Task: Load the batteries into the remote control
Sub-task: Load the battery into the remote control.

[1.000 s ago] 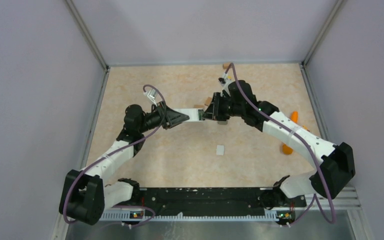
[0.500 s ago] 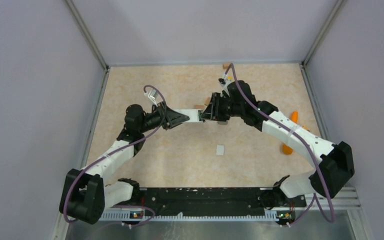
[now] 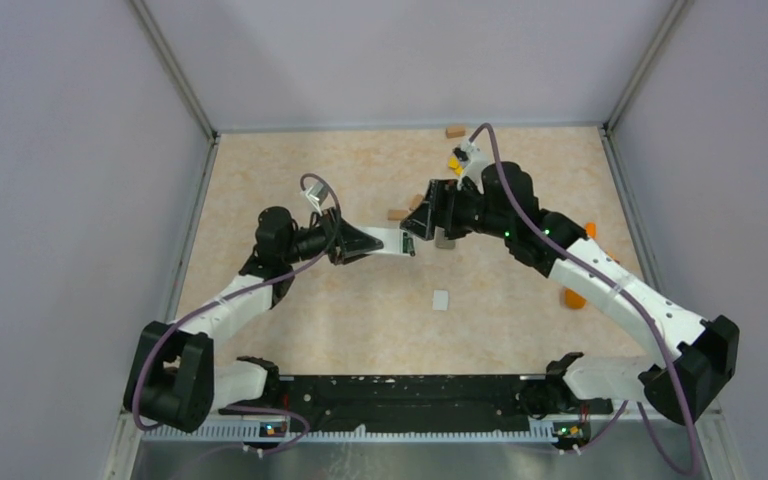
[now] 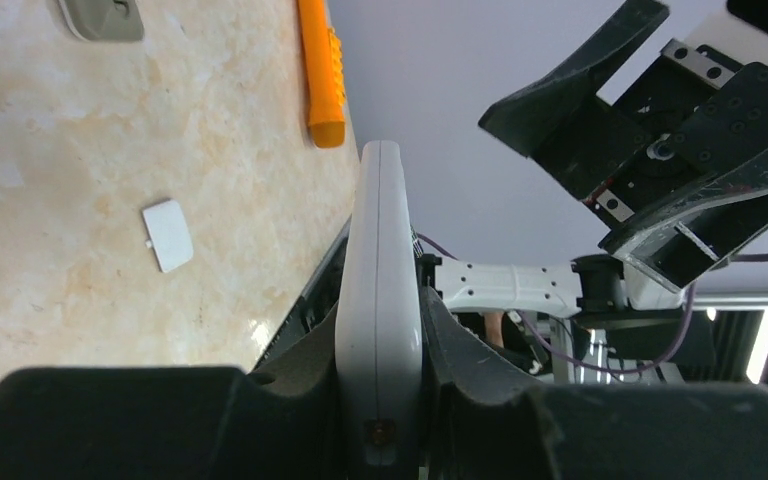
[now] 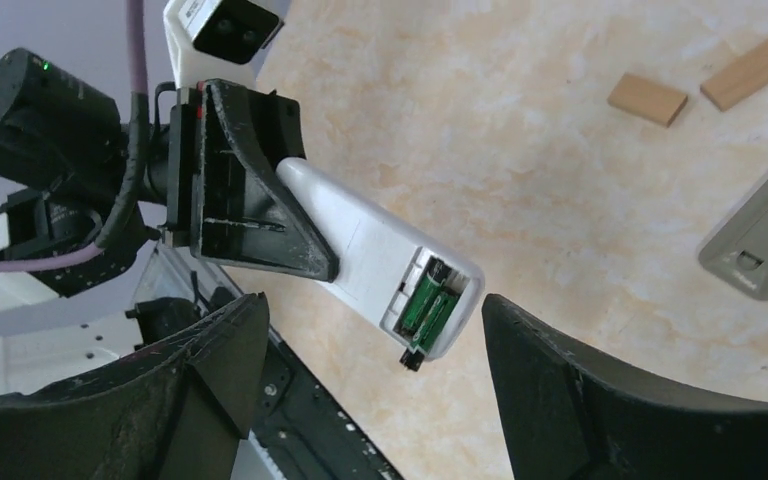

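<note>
Left hand point(image 4: 380, 345) clenched on the white remote control point(image 5: 360, 240), holding it clear above the worktop point(image 3: 340, 310); right hand point(image 3: 420, 226) released and empty, fingers spread to either side of the remote's open compartment, where the batteries point(image 5: 428, 300) lie; advisable next: confirm both sit flush, hold the remote steady, then fetch the white cover point(image 3: 440, 299).

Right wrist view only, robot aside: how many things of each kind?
Remotes: 2, the white remote and the grey remote
Batteries: 2, in the white remote's open bay
Wood blocks: 2
Total: 6
</note>
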Controlling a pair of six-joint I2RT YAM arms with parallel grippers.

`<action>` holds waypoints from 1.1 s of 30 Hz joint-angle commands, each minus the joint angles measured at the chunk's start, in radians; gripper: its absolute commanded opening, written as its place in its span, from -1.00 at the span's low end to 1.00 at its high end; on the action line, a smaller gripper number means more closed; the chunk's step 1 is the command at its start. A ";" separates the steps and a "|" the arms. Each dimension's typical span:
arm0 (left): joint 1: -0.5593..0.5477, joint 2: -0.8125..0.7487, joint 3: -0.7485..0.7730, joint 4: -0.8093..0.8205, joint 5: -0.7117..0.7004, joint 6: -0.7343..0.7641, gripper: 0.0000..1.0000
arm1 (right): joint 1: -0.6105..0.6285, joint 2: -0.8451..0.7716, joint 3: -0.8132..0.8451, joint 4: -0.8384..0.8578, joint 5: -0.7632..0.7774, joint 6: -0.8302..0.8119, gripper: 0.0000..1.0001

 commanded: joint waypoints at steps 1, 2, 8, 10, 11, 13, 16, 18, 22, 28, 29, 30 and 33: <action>-0.001 0.007 0.063 0.036 0.132 -0.038 -1.00 | 0.004 -0.051 -0.026 0.072 -0.075 -0.245 0.63; -0.001 0.007 0.070 0.017 0.154 -0.032 -0.99 | 0.003 -0.054 -0.029 0.072 -0.124 -0.297 0.67; -0.001 0.003 0.123 -0.222 0.298 0.166 -0.98 | 0.004 -0.033 -0.009 -0.006 -0.346 -0.500 0.85; -0.001 0.004 0.167 -0.392 0.316 0.300 -0.99 | 0.004 -0.024 -0.018 -0.017 -0.415 -0.526 0.86; -0.001 0.008 0.188 -0.467 0.324 0.362 -1.00 | 0.004 -0.019 -0.024 -0.019 -0.442 -0.535 0.87; -0.001 0.019 0.215 -0.558 0.347 0.431 -1.00 | 0.003 0.005 -0.029 -0.044 -0.474 -0.550 0.88; -0.001 0.041 0.211 -0.577 0.382 0.452 -1.00 | 0.004 0.050 -0.031 -0.102 -0.493 -0.569 0.88; -0.001 0.061 0.209 -0.585 0.397 0.460 -1.00 | 0.003 0.066 -0.043 -0.112 -0.523 -0.576 0.88; -0.002 0.087 0.218 -0.621 0.418 0.484 -1.00 | 0.005 0.072 -0.059 -0.114 -0.544 -0.590 0.89; -0.004 0.087 0.244 -0.666 0.427 0.535 -0.99 | 0.013 0.088 -0.066 -0.145 -0.554 -0.652 0.89; -0.005 0.087 0.246 -0.670 0.428 0.539 -0.99 | 0.015 0.089 -0.069 -0.144 -0.555 -0.654 0.89; -0.006 0.087 0.246 -0.671 0.429 0.540 -0.99 | 0.019 0.093 -0.072 -0.139 -0.554 -0.653 0.89; -0.007 0.086 0.246 -0.673 0.429 0.541 -0.99 | 0.040 0.110 -0.068 -0.146 -0.527 -0.659 0.89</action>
